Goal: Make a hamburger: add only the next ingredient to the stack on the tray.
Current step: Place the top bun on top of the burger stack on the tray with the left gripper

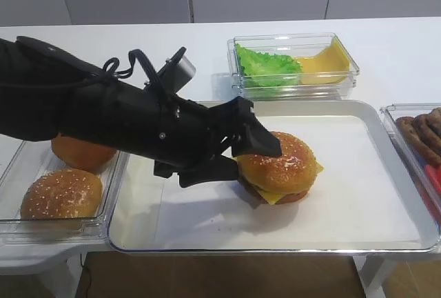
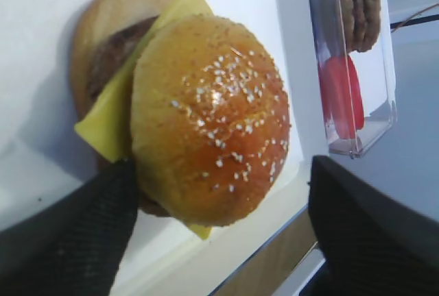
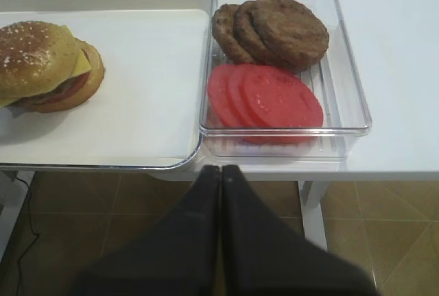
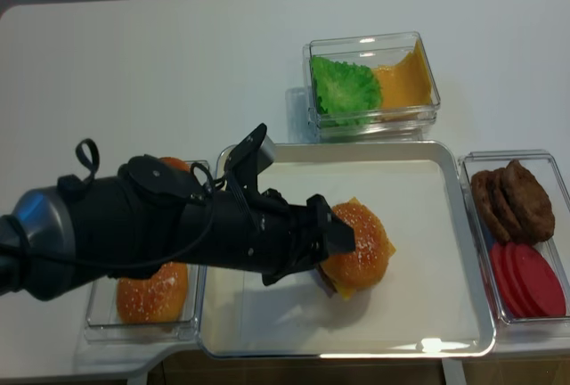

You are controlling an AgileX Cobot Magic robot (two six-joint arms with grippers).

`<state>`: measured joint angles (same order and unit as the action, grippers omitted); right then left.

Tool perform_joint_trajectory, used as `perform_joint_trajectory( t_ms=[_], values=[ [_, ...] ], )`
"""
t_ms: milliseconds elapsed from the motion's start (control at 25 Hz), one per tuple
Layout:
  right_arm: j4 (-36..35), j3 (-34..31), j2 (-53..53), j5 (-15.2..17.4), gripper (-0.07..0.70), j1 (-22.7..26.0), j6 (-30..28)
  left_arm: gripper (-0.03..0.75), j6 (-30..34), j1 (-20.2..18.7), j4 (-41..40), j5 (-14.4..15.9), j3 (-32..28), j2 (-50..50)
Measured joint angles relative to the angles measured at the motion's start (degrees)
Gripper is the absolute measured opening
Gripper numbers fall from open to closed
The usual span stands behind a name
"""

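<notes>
1. Exterior high: the left gripper (image 1: pixel 238 154) straddles the seeded bun (image 1: pixel 278 161), jaws spread wide, not pinching; the bun sits on the cheese (image 1: pixel 278 194) of the stack on the tray (image 1: pixel 406 174).
2. Right wrist: the right gripper (image 3: pixel 221 173) is closed and empty, off the tray.
3. Left wrist: the bun sits off-centre; a finger (image 2: pixel 103 207) brushing it on withdrawal could slide it off.
4. Realsense: nothing further.

bun top (image 2: pixel 209 118): golden-brown, pale sesame seeds
cheese (image 2: pixel 113 114): yellow
tray (image 1: pixel 406 239): shiny silver, white paper lining
lettuce (image 1: pixel 267 65): bright green
tomato slices (image 3: pixel 264 97): red
patties (image 3: pixel 274 29): dark brown
left gripper (image 1: pixel 238 152): black
right gripper (image 3: pixel 221 173): black
table (image 4: pixel 160 64): white
</notes>
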<state>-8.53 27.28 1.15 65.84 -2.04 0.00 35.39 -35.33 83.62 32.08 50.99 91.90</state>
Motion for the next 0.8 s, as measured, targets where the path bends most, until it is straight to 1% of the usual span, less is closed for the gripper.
perform_joint_trajectory(
  t_ms=[120, 240, 320, 520, 640, 800],
  values=[
    [0.0, 0.0, 0.0, 0.0, -0.004, 0.0, 0.0, 0.575, 0.1, 0.0, 0.4, -0.1, 0.0, 0.0],
    [0.0, 0.0, 0.0, 0.0, -0.005, 0.0, 0.0, 0.575, 0.1, 0.0, 0.3, -1.2, 0.0, 0.0],
    [0.0, 0.0, 0.0, 0.0, -0.004, 0.0, 0.0, 0.575, 0.2, 0.1, 0.3, -1.3, 0.0, 0.0],
    [0.0, 0.0, 0.0, 0.0, -0.005, 0.0, 0.0, 0.575, 1.1, 1.5, -0.2, -1.4, 0.0, -0.4],
    [0.0, 0.0, 0.0, 0.0, -0.005, 0.0, 0.0, 0.575, 1.3, 2.8, -2.1, -1.5, 0.0, -2.2],
    [0.0, 0.0, 0.0, 0.0, -0.005, 0.0, 0.0, 0.575, 0.8, 5.9, -5.9, -1.5, 0.0, -5.9]
  ],
)
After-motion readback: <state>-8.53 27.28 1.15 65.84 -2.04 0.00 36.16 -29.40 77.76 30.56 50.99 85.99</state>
